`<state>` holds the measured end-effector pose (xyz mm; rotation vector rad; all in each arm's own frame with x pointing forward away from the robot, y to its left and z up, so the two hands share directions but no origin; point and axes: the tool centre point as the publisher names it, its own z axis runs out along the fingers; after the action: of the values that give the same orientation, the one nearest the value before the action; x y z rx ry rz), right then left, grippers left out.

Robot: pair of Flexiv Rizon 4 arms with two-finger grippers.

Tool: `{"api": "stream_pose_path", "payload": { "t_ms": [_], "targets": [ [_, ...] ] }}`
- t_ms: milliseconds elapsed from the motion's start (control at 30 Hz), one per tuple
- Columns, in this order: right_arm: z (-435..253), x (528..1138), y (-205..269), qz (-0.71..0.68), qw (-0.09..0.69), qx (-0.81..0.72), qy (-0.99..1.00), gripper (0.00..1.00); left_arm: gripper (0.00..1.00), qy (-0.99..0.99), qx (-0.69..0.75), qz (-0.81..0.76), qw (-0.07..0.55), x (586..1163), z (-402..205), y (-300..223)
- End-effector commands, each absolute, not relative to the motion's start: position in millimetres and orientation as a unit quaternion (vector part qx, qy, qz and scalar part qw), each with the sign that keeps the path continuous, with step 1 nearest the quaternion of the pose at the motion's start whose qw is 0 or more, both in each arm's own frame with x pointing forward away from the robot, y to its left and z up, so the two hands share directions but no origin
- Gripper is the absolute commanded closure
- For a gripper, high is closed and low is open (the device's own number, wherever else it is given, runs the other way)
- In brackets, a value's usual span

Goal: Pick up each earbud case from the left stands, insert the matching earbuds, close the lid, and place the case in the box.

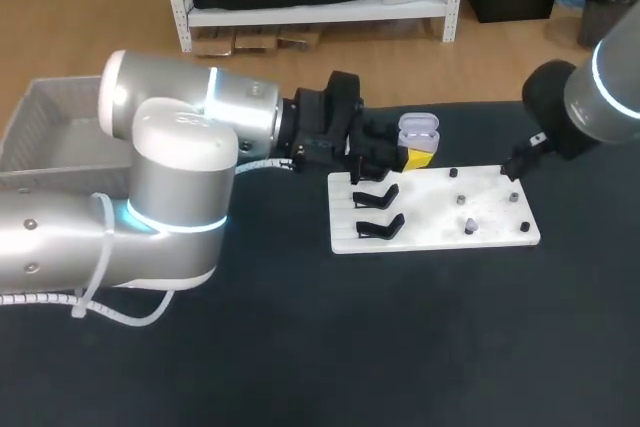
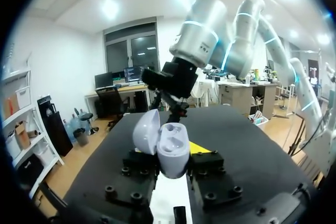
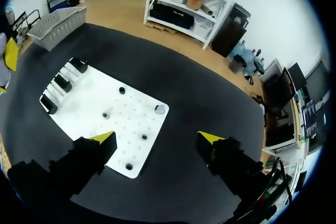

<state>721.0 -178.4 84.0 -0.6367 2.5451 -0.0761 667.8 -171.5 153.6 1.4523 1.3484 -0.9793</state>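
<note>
In left tool (image 2: 169,165), open earbud case (image 2: 171,149); yellow tips (image 2: 201,148) mostly hidden.

Stands (image 1: 378,210) left on board (image 1: 482,199); case (image 1: 418,129) behind

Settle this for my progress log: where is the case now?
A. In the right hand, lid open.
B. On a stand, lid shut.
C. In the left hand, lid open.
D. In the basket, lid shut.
C: the left hand grips the case, its lid open, while the right hand hangs open and empty over the board.
</note>
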Motion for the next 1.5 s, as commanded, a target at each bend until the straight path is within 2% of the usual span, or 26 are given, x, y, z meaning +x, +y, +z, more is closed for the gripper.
{"api": "stream_pose_path", "payload": {
  "t_ms": [33,200,300,400,500,567,767,1267,1400,1433,1500],
  "targets": [
    [73.5,746.6,-169.7,-0.020,0.224,-0.249,0.942,0.00,1.00,0.547,0.583,-0.392,0.456,662.3,153.9,-170.1],
    [65.8,756.9,-163.0,-0.023,0.200,-0.261,0.944,0.01,1.00,0.547,0.583,-0.392,0.456,662.3,153.9,-170.1],
    [63.9,760.6,-160.3,-0.026,0.180,-0.267,0.946,0.17,1.00,0.547,0.583,-0.392,0.456,662.3,153.9,-170.1],
    [65.0,762.1,-157.3,-0.027,0.167,-0.267,0.949,0.26,1.00,0.547,0.583,-0.392,0.456,662.3,153.9,-170.1],
    [64.2,762.9,-158.1,-0.027,0.153,-0.269,0.951,0.27,1.00,0.547,0.583,-0.392,0.456,662.3,153.9,-170.1],
    [63.4,762.2,-159.2,-0.029,0.146,-0.267,0.952,0.34,1.00,0.547,0.583,-0.392,0.456,662.3,153.9,-170.1],
    [63.2,756.7,-163.0,-0.028,0.126,-0.267,0.955,0.28,1.00,0.547,0.583,-0.392,0.456,662.3,153.9,-170.1],
    [34.1,760.0,-167.7,-0.028,0.098,-0.267,0.958,0.32,1.00,0.547,0.583,-0.392,0.456,662.3,153.9,-170.1],
    [30.4,766.2,-169.9,-0.038,0.099,-0.267,0.958,0.46,1.00,0.547,0.583,-0.392,0.456,662.3,153.9,-170.1],
    [30.6,767.6,-170.1,-0.040,0.101,-0.265,0.958,0.53,1.00,0.547,0.583,-0.392,0.456,662.3,153.9,-170.1],
    [31.6,768.4,-169.2,-0.044,0.100,-0.264,0.958,0.56,1.00,0.547,0.583,-0.392,0.456,662.3,153.9,-170.1]
  ]
}}
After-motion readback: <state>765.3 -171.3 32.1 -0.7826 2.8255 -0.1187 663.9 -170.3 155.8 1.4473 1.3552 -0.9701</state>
